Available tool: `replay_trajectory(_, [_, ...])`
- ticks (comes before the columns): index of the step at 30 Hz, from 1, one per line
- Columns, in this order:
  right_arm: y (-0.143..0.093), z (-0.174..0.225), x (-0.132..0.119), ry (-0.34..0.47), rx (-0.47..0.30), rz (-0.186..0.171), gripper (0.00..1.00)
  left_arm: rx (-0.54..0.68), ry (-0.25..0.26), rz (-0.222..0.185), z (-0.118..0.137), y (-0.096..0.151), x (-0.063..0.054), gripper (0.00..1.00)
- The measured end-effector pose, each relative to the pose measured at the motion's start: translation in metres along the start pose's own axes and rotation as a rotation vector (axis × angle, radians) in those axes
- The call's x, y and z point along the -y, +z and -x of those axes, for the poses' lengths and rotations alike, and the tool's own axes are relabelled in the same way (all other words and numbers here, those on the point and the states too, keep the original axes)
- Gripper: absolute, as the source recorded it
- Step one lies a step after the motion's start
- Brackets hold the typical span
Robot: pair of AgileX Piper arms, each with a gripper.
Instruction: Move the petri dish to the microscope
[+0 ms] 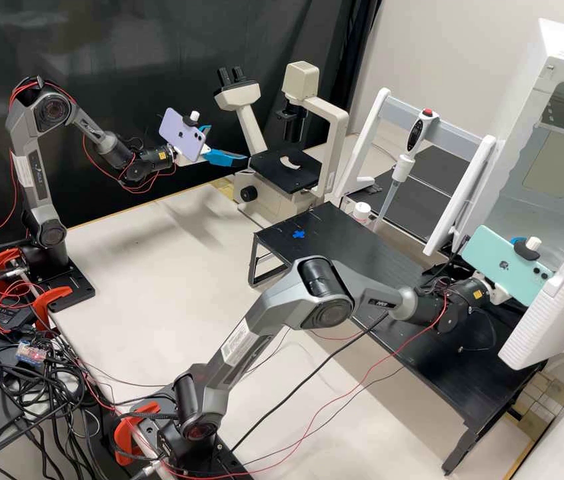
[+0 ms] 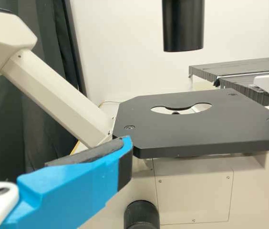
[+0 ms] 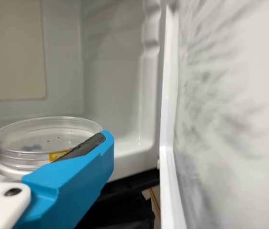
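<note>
At the incubator's mouth is my right gripper (image 1: 495,291), its fingertips hidden in the high view. In the right wrist view, the clear petri dish (image 3: 46,133) lies between the pads of my right gripper (image 3: 47,139), which is shut on the dish's sides; a small yellow label marks its wall. My left gripper (image 1: 230,143) hangs just left of the microscope stage (image 1: 275,175), fingers spread. The left wrist view shows one blue finger of my left gripper (image 2: 48,152) near the corner of the black stage (image 2: 196,131), which has a round opening.
White incubator (image 1: 549,60) stands open at the right, its wall (image 3: 220,119) close beside the right gripper. The black raised bench (image 1: 375,260) bears a blue mark. A pipette (image 1: 405,163) hangs on a stand behind; the microscope's eyepiece arm (image 2: 58,95) rises near the left gripper.
</note>
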Motion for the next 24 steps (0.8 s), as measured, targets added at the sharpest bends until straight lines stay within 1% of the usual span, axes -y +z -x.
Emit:
replay_trajectory(1, [0.0,0.003,0.0,0.0,-0.001,-0.001,0.0,0.0,0.0,0.0,0.0,0.0,0.0,1.0])
replay_trajectory(2, [-0.002,0.009,-0.002,0.011,-0.018,0.0,0.0,0.0,0.0,0.0,0.0,0.0,0.0,1.0])
replay_trajectory(5, [-0.005,0.029,-0.004,0.035,-0.042,-0.019,0.0,0.0,0.0,0.0,0.0,0.0,0.0,1.0])
replay_trajectory(7, [-0.005,0.041,-0.004,0.042,-0.051,-0.015,0.0,0.0,0.0,0.0,0.0,0.0,0.0,1.0])
replay_trajectory(12, [-0.013,0.083,0.007,0.032,-0.079,-0.019,0.0,0.0,0.0,0.0,0.0,0.0,0.0,1.0])
replay_trajectory(16, [-0.016,0.114,0.017,0.017,-0.09,-0.031,0.0,0.0,0.0,0.0,0.0,0.0,0.0,1.0])
replay_trajectory(18, [-0.02,0.132,0.023,0.009,-0.098,-0.044,0.0,0.0,0.0,0.0,0.0,0.0,0.0,1.0])
replay_trajectory(20, [-0.026,0.15,0.03,-0.008,-0.105,-0.055,0.0,0.0,0.0,0.0,0.0,0.0,0.0,1.0])
replay_trajectory(24, [-0.043,0.184,0.043,-0.065,-0.129,-0.061,0.0,0.0,0.0,0.0,0.0,0.0,0.0,1.0])
